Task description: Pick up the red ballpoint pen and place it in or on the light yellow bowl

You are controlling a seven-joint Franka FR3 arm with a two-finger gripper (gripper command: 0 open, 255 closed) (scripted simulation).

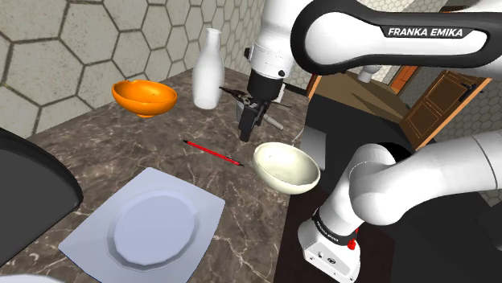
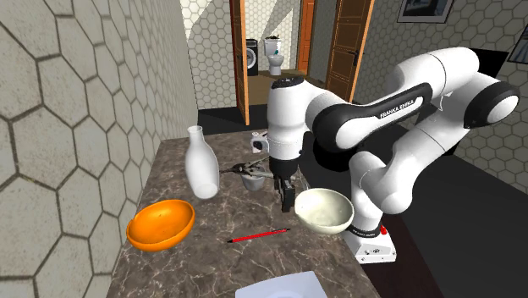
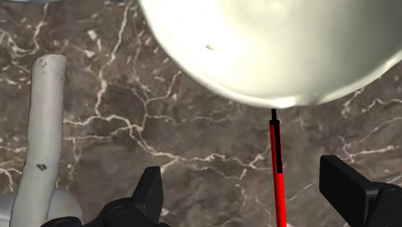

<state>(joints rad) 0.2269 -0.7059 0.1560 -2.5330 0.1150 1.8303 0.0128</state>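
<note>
The red ballpoint pen (image 1: 213,152) lies flat on the dark marbled counter (image 1: 96,161), one end close beside the light yellow bowl (image 1: 281,185) but not touching it. The bowl sits upright and empty near the counter's edge by the stand. In the wrist view the pen (image 3: 277,174) runs up between the gripper's (image 3: 248,187) two black fingers, nearer one of them. The fingers stand wide apart and touch nothing. In the shoulder view the gripper (image 1: 248,129) hangs above the counter, near the bowl and above the pen's nearer end. So, as I judge it, no part of the task is done: lowering, closing on the pen, lifting, carrying it over the rim and letting go all remain. Farther off stand a white bottle (image 1: 209,71), an orange bowl (image 1: 145,96) and a white plate (image 1: 153,229).
</note>
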